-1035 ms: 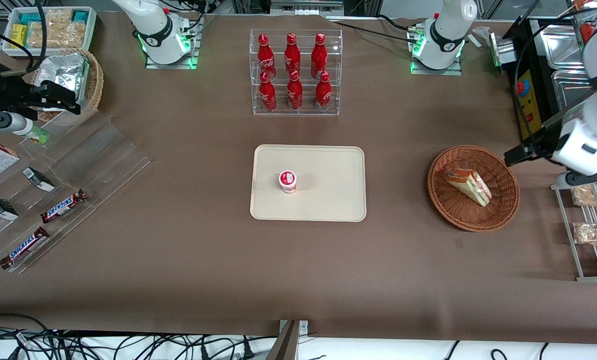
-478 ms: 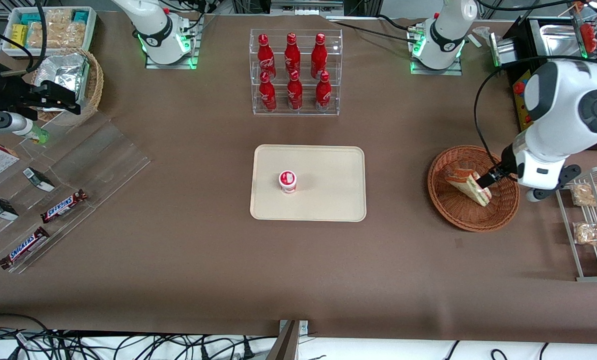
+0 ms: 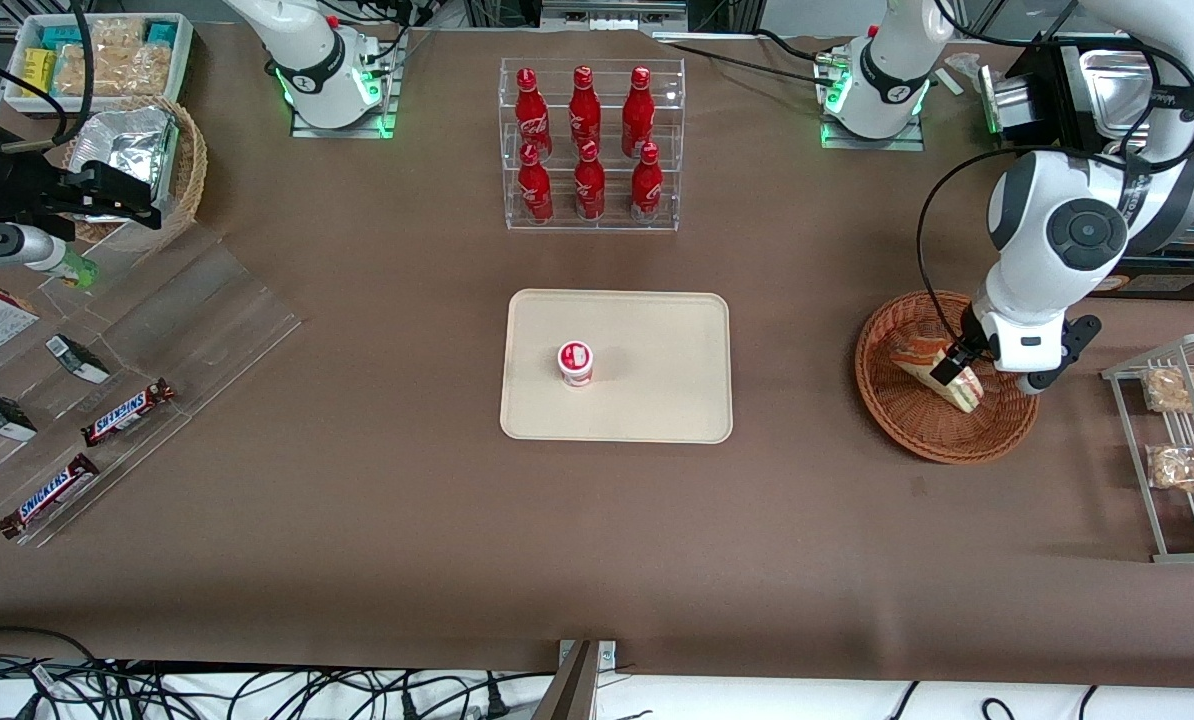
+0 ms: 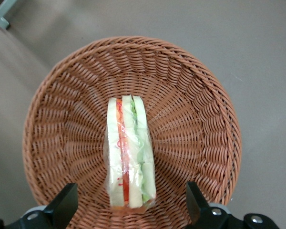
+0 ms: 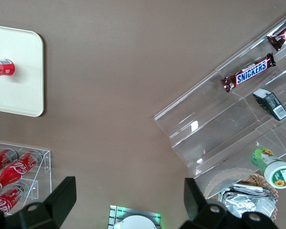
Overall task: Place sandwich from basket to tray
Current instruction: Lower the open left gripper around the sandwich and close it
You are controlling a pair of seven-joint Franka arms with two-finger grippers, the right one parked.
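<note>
Between the spread jaws of the left arm's gripper [image 4: 131, 210], poised above it, a triangular pale-bread sandwich [image 4: 129, 157] lies in the round reddish-brown wicker basket [image 4: 200, 124]; a centred descent should precede closing gently across its bread faces.

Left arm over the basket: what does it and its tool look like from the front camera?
The left arm is glossy white with a dark grey round joint cap, and a black cable loops beside it. Its tool, above the sandwich in the basket, has black fingers. Its base glows green.
</note>
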